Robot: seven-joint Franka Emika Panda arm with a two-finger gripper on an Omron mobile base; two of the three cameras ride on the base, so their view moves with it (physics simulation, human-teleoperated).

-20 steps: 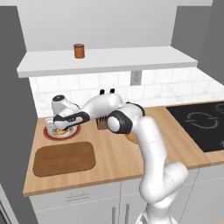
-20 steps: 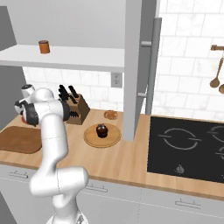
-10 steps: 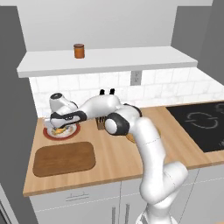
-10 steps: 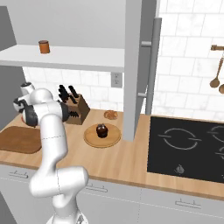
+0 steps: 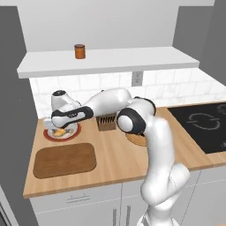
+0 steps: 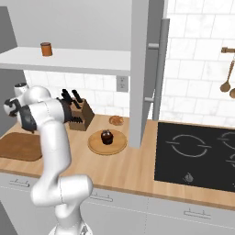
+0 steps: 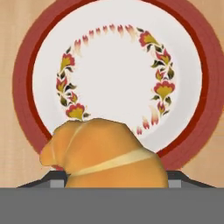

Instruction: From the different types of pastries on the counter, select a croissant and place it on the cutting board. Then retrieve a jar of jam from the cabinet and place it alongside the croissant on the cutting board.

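Observation:
My gripper [image 5: 58, 129] hangs just above the red-rimmed plate [image 5: 48, 135] at the counter's [image 5: 114, 161] back left, shut on the golden croissant [image 5: 58, 131]. In the hand view the croissant [image 7: 105, 153] sits between the fingertips, hiding most of them, with the plate [image 7: 26, 87] below. The dark cutting board [image 5: 65, 160] lies bare in front of the plate, toward the counter edge. The orange-brown jar of jam [image 5: 79, 51] stands on the white wall shelf [image 5: 110, 59]. A dark cupcake [image 6: 106, 136] and a flat brown pastry [image 6: 116, 120] lie further right.
A knife block [image 5: 107, 122] stands against the tiled wall just right of the plate. The cupcake rests on a round light board [image 6: 96, 146]. A black cooktop [image 5: 203, 126] takes up the counter's right end. A grey wall closes the left side.
The hand has risen slightly above the plate, and the croissant has come up with it between the fingers.

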